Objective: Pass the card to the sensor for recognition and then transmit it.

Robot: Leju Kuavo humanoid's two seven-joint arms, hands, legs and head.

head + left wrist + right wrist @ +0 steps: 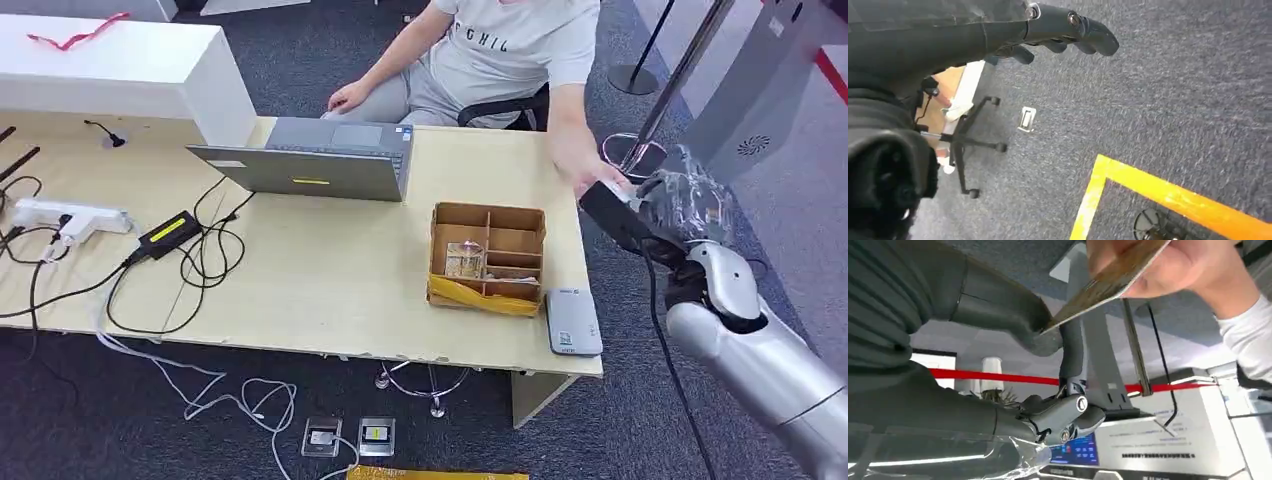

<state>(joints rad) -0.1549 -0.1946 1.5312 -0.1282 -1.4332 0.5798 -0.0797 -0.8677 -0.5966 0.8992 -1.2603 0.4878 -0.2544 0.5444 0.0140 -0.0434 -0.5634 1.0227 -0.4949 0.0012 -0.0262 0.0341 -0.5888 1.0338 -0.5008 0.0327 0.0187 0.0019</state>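
The card (1108, 285) is a thin brownish one. One end sits pinched between my right hand's (1048, 340) thumb and a finger, and a person's hand (1173, 270) grips the other end. In the head view my right hand (690, 200), wrapped in clear plastic, is raised off the table's right edge, and the person's hand (588, 172) reaches to it. The grey card sensor (573, 321) lies flat at the table's front right corner. My left hand (1068, 30) hangs over the carpet with its fingers stretched out and nothing in them.
A cardboard divider box (487, 256) stands left of the sensor, and an open laptop (320, 160) sits at mid table with cables (190, 250) to its left. The seated person (500, 50) is behind the table. A barrier post (660, 110) stands to the right.
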